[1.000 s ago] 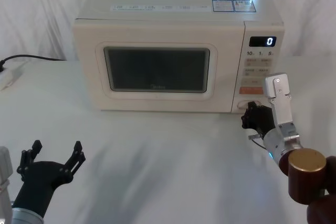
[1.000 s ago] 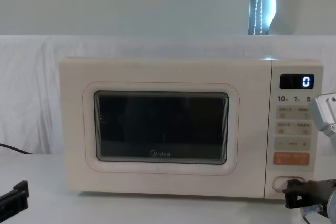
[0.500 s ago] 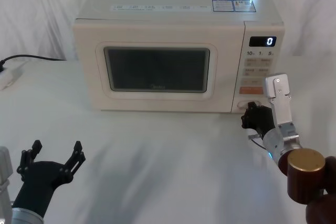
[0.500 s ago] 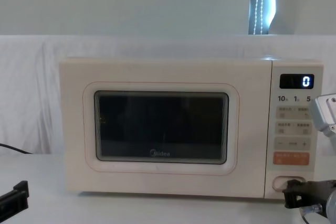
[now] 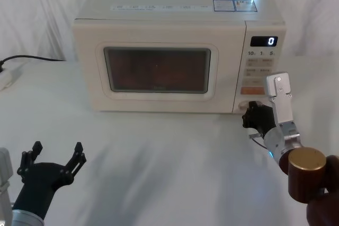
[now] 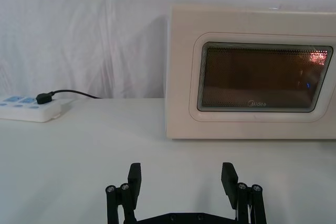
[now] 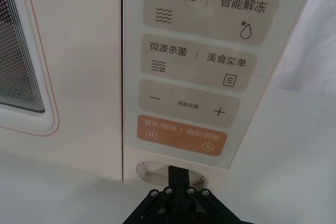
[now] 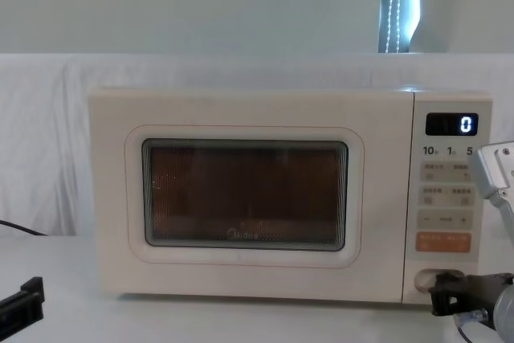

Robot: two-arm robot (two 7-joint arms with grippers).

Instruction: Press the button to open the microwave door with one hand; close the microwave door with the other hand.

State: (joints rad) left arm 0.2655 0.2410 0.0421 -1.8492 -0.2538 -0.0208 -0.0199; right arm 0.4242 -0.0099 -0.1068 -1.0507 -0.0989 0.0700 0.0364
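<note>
Right gripper at the microwave's button

The right gripper [image 5: 249,115], fingers closed together on nothing, touches the button [image 7: 152,170] at the microwave's lower right corner. The door [image 5: 159,67] looks closed, window lit. The left gripper [image 5: 53,154] waits wide open, empty, near the table's front left edge.

Door [image 5: 159,75]: smooth matt cream plastic around a glossy dark meshed window [image 5: 157,69]. White wrinkled cloth [image 5: 159,162] hangs behind it.

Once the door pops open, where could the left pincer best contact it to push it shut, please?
Probably the microwave door along its free edge beside the control panel, pressed from the front. It looks flat and handleless, so pushing likely suits better than pinching. The left pincer waits open.
</note>
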